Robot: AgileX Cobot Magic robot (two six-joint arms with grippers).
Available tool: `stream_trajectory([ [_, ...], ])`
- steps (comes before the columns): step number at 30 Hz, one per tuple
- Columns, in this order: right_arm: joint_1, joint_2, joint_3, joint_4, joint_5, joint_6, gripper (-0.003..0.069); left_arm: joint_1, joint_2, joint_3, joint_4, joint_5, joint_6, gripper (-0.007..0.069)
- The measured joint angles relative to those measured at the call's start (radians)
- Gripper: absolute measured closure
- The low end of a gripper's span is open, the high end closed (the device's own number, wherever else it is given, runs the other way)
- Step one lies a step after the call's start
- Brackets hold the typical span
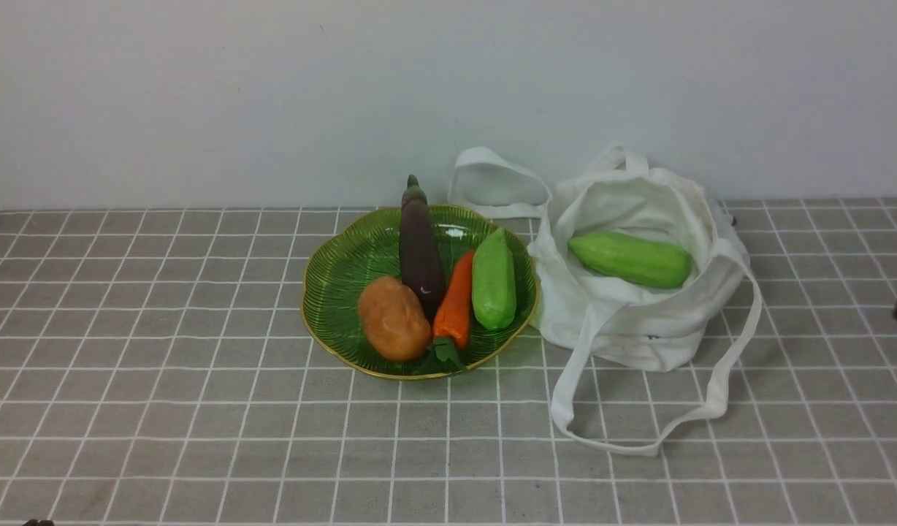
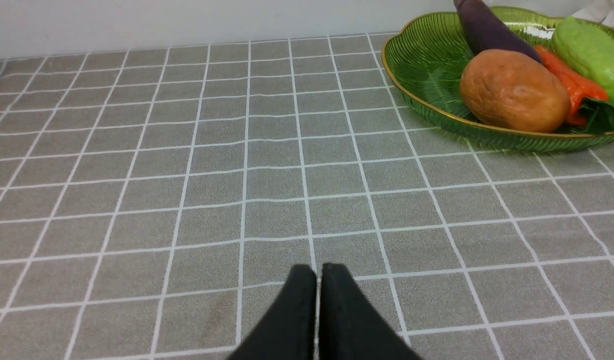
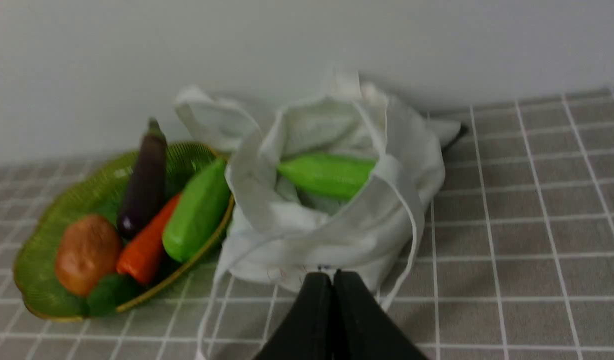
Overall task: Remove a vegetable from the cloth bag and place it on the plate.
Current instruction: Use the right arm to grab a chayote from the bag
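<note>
Holding both hands over the counter (image 1: 163,380), we keep each pair of fingers pressed together with nothing between them. Our left hand (image 2: 317,272) points across bare counter squares; the plate (image 2: 417,65) lies well ahead of it and off toward our right, clear of the fingertips.

Our right hand (image 3: 332,274) faces the cloth bag (image 3: 337,235), whose near side sits well beyond the fingertips. They do not touch the fabric. The bag's mouth gapes open, and the bagged gourd (image 3: 327,175), pale green, lies across the inside, farther ahead of that hand than the bag's front wall.

Ahead and to the left of our right hand, the plate rests against the bag's side. It carries four vegetables side by side: a potato (image 1: 394,318), an eggplant (image 1: 419,248), a carrot (image 1: 456,299) and a second gourd (image 1: 494,281), the last nearest the bag. One bag strap (image 1: 719,387) loops out over the counter toward us.
</note>
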Motion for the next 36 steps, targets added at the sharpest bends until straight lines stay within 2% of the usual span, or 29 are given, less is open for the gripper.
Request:
stream_trajectory([
  [7, 0.037, 0.413, -0.284, -0.028, 0.055, -0.047, 0.0648, 0.0, 0.0, 0.0, 0.0, 0.0, 0.0, 0.0629],
  [12, 0.135, 0.671, -0.511, -0.12, 0.073, -0.113, 0.058, 0.0, 0.0, 0.0, 0.0, 0.0, 0.0, 0.0629],
  [14, 0.146, 0.715, -0.542, -0.147, 0.075, -0.121, 0.0555, 0.0, 0.0, 0.0, 0.0, 0.0, 0.0, 0.0629],
  [15, 0.151, 0.744, -0.573, -0.172, 0.075, -0.127, 0.0537, 0.0, 0.0, 0.0, 0.0, 0.0, 0.0, 0.0629],
  [16, 0.155, 0.816, -0.628, -0.204, 0.082, -0.132, 0.0482, 0.0, 0.0, 0.0, 0.0, 0.0, 0.0, 0.0629],
  [20, 0.156, 0.965, -0.776, -0.24, 0.176, -0.141, 0.034, 0.0, 0.0, 0.0, 0.0, 0.0, 0.0, 0.0629],
  [21, 0.156, 0.965, -0.785, -0.242, 0.176, -0.142, 0.0332, 0.0, 0.0, 0.0, 0.0, 0.0, 0.0, 0.0629],
  [25, 0.156, 1.136, -1.004, -0.282, 0.381, -0.182, 0.0179, 0.0, 0.0, 0.0, 0.0, 0.0, 0.0, 0.0629],
  [26, 0.156, 1.143, -1.014, -0.283, 0.388, -0.182, 0.0179, 0.0, 0.0, 0.0, 0.0, 0.0, 0.0, 0.0629],
  [27, 0.156, 1.197, -1.09, -0.287, 0.443, -0.202, 0.0141, 0.0, 0.0, 0.0, 0.0, 0.0, 0.0, 0.0629],
  [29, 0.156, 1.262, -1.171, -0.294, 0.489, -0.22, 0.0111, 0.0, 0.0, 0.0, 0.0, 0.0, 0.0, 0.0629],
  [36, 0.159, 1.39, -1.295, -0.325, 0.505, -0.284, 0.0095, 0.0, 0.0, 0.0, 0.0, 0.0, 0.0, 0.0629],
])
